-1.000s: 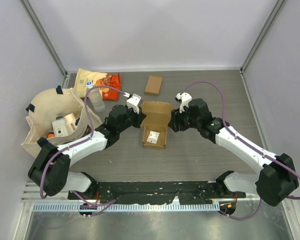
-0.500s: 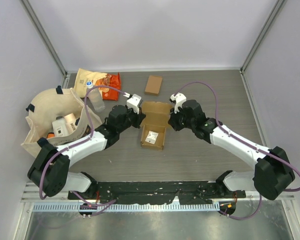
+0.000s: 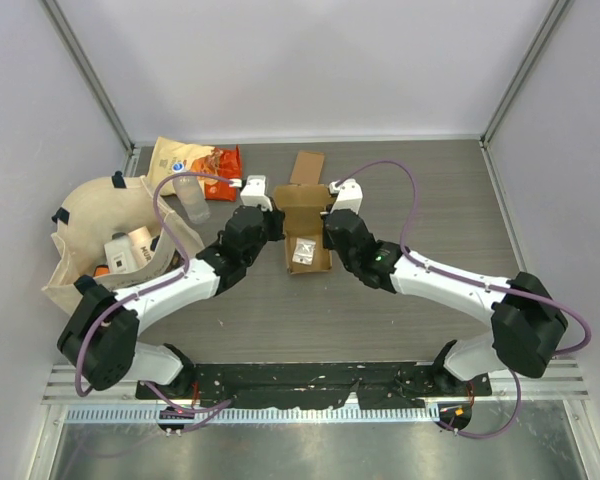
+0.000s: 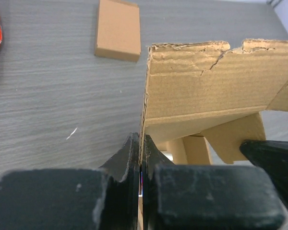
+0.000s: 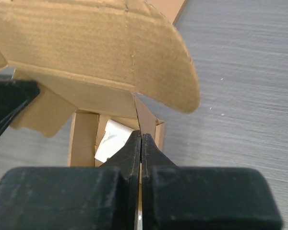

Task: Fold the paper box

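Note:
The brown paper box (image 3: 302, 205) stands in the middle of the table with its lid flap raised toward the back. A white packet (image 3: 305, 253) lies inside it. My left gripper (image 3: 277, 226) is shut on the left edge of the box's raised lid; in the left wrist view its tips (image 4: 140, 143) pinch the thin cardboard edge (image 4: 146, 96). My right gripper (image 3: 327, 228) is shut on the lid's right edge; its tips (image 5: 141, 139) clamp the cardboard just under the rounded lid flap (image 5: 101, 43), with the packet (image 5: 110, 139) below.
A second small cardboard box (image 3: 307, 168) lies flat behind the open one. A cloth tote bag (image 3: 90, 215) with items sits at the left, with a tan snack bag (image 3: 170, 158), an orange packet (image 3: 223, 159) and a bottle (image 3: 192, 200) near it.
My right gripper moved left to the right edge of the box's lid and shut on it. The box shifted toward the back, its lid flap rising. The left gripper kept its hold and moved with it.

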